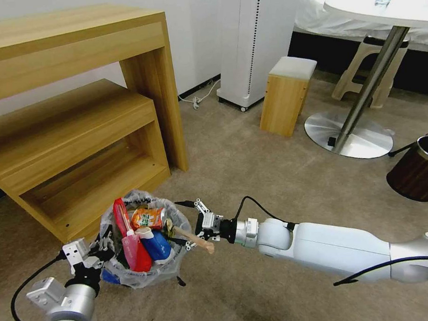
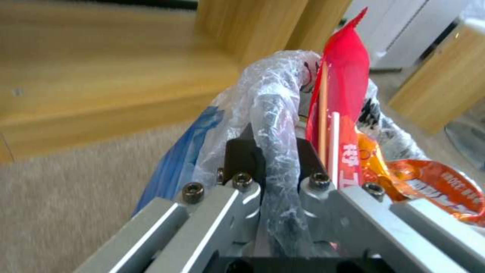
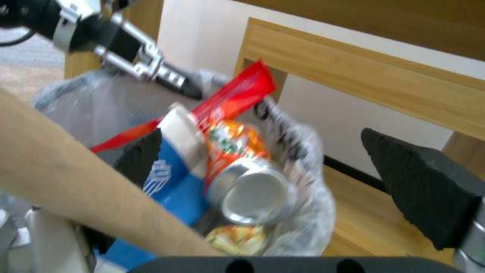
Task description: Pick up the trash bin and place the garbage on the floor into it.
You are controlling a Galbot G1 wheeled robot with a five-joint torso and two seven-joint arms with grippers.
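1. Beige carpet (image 1: 271, 177) lies under everything you see; take the trash bin (image 1: 148, 272) as your landmark, held up off that carpet just in front of the low wooden shelf (image 1: 81, 152).
2. Your left gripper (image 1: 102, 248) is at the bin's near-left rim, its jaws closed onto the rim and the crinkled clear liner bag (image 2: 275, 125); the left wrist view shows the plastic pinched between the fingers (image 2: 242, 159).
3. Your right gripper (image 1: 192, 225) sits at the bin's right rim with its jaws spread wide, the black pads (image 3: 419, 185) well apart.
4. The wooden stick (image 1: 196, 238) lies slanted across the bin's right rim, one end inside the bin and the other poking out past the rim beneath the right gripper; whether a finger touches it you probably cannot tell from these views.
5. Inside the bin you have a tall red packet (image 1: 125, 230) standing at the left, an orange can (image 3: 242, 170) lying with its silver end up, and a blue-white carton (image 1: 156, 243) beside them.
6. Well to the right of the bin stands a brown cylindrical bin (image 1: 418, 170).
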